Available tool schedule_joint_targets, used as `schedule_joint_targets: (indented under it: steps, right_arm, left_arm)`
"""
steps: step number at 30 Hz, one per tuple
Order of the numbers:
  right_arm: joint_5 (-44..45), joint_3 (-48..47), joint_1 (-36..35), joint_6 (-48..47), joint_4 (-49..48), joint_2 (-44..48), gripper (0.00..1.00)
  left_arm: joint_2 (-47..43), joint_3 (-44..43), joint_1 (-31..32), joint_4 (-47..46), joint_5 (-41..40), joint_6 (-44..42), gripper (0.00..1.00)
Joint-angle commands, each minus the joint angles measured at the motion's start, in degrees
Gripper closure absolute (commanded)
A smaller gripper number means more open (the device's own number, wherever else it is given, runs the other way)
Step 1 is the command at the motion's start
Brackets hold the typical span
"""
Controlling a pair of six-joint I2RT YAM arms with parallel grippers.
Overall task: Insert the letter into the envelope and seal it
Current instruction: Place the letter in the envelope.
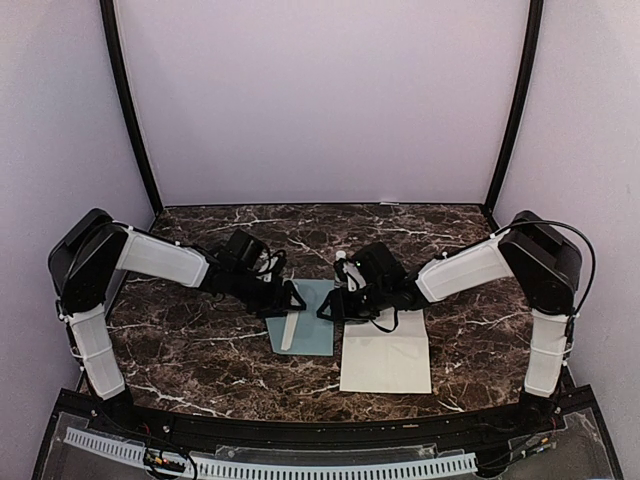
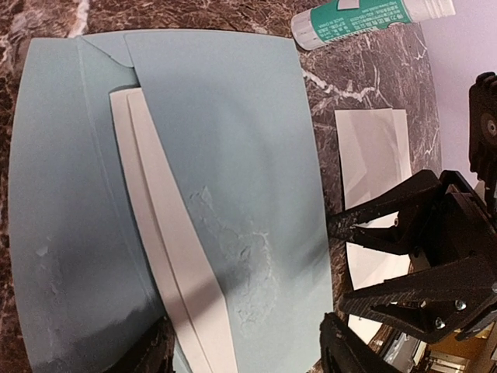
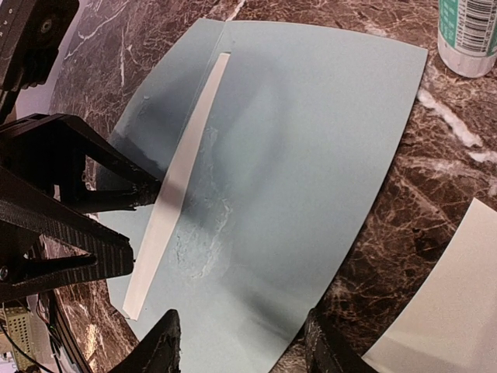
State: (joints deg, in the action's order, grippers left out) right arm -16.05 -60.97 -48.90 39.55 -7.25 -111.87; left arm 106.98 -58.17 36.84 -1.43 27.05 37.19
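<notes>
From above: envelope (image 1: 312, 320) flat on the dark marbled counter (image 1: 190, 345), roughly midway between the left and right edges, with a white strip (image 1: 288, 330) slanting across its left half; cannot tell whether loose paper or the envelope's lighter inside. Left end effector (image 1: 296, 298) low over the envelope's far-left corner, fingers spread, nothing clamped. Right end effector (image 1: 326, 306) at the far-right corner, likewise parted and empty. White sheet (image 1: 385, 358) just right of the envelope, nearer the counter's near edge. From the left wrist: looks down on the envelope filling most of the view, surface puckered beside the strip, own two fingertips (image 2: 345, 351) wide apart at the bottom with envelope and strip between them. Glue stick (image 2: 371, 19) on the counter just past one envelope corner. From the right wrist: own fingertips (image 3: 165, 346) apart over the envelope's edge, gripping nothing; one finger of the left end effector touching or nearly touching the strip; glue stick at the top right, white sheet at the lower right.
</notes>
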Motion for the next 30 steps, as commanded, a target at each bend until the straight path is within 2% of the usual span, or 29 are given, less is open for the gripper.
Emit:
schedule_joint_targets:
  steps: [1, 20, 27, 30]
  right_arm:
    - [-0.73, -0.86, 0.04, 0.2, -1.72, -1.33, 0.49]
    - [-0.54, -0.6, -0.02, 0.36, -1.99, -1.3, 0.5]
    - [0.56, -0.27, -0.01, 0.27, -1.65, -0.64, 0.5]
    - [0.67, -0.3, 0.02, 0.33, -1.55, -0.8, 0.5]
  left_arm:
    - [1.25, -0.45, 0.96, 0.11, 1.05, 0.91, 0.38]
    - [1.91, -0.51, 2.5, -2.62, 2.59, 3.18, 0.37]
    - [-1.44, -0.55, 2.5, 2.61, -2.32, 0.82, 0.35]
    - [-2.61, 0.38, 2.49, 3.14, -1.99, 1.22, 0.33]
